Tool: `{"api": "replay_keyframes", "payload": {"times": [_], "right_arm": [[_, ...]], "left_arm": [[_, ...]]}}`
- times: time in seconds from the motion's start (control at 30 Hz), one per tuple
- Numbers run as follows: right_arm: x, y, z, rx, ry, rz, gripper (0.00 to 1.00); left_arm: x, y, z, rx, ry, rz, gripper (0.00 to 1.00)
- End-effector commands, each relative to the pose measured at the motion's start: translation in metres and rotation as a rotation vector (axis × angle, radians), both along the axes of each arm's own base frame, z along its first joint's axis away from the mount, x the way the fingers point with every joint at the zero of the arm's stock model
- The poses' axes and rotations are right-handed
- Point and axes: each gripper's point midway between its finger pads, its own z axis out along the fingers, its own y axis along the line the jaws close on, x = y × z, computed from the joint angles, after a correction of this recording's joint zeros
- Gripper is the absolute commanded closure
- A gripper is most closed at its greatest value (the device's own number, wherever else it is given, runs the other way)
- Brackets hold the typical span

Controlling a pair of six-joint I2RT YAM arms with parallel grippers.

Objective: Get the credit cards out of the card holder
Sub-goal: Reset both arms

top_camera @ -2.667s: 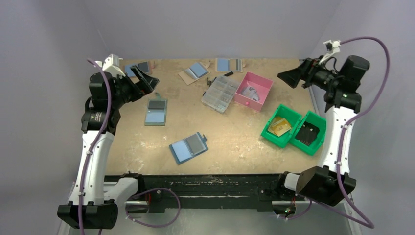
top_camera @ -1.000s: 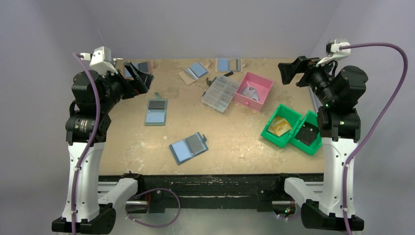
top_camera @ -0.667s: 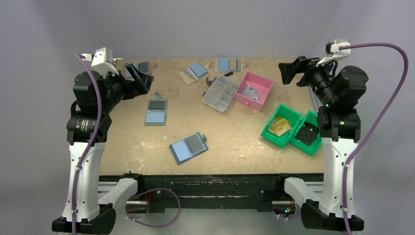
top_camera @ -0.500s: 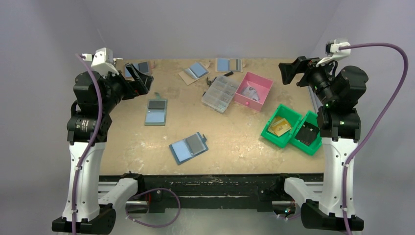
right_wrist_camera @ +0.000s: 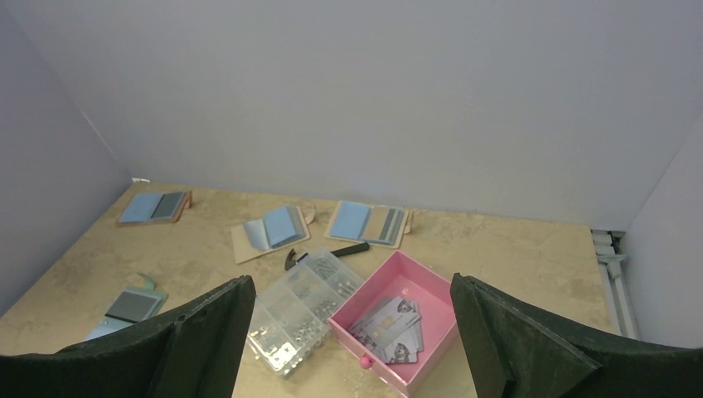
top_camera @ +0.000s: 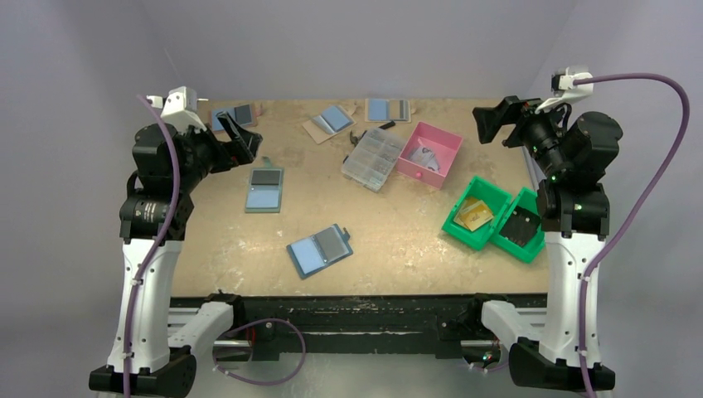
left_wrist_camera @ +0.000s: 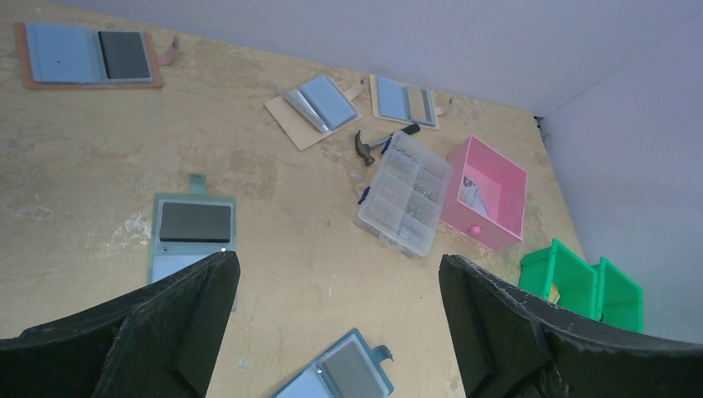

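Observation:
The card holder (top_camera: 319,249) lies open and flat near the table's front middle, with one blue half, one grey half and a dark teal edge. It also shows at the bottom of the left wrist view as the card holder (left_wrist_camera: 336,377). No credit cards can be told apart from its halves. My left gripper (top_camera: 240,137) hangs open high over the back left, well away from the holder, with nothing between its fingers. My right gripper (top_camera: 489,124) is open too, raised at the back right above the pink box.
A blue holder with a black panel (top_camera: 265,189) lies left of centre. Tan-backed holders (top_camera: 330,121) lie along the back. A clear parts organiser (top_camera: 374,157), a small hammer (left_wrist_camera: 377,141), a pink box (right_wrist_camera: 398,327) holding several grey cards, and two green bins (top_camera: 496,217) fill the right side.
Over 2.7 seconds both arms have risen more upright. In the last second the left arm has shifted slightly to the right; the right arm has held still. Both grippers stay open.

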Motion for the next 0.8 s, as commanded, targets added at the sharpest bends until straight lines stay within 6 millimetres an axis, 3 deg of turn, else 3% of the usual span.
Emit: {"api": "replay_keyframes", "payload": {"times": [0.0, 0.77], "right_arm": [[-0.0017, -0.0001, 0.0122, -0.003, -0.049, 0.004, 0.01], [-0.0036, 0.0022, 0.0064, -0.008, -0.040, 0.017, 0.01]], "left_arm": [[-0.0031, 0.0032, 0.0128, 0.027, -0.066, 0.008, 0.01], [-0.0057, 0.0038, 0.0063, 0.028, -0.058, 0.011, 0.01]]}}
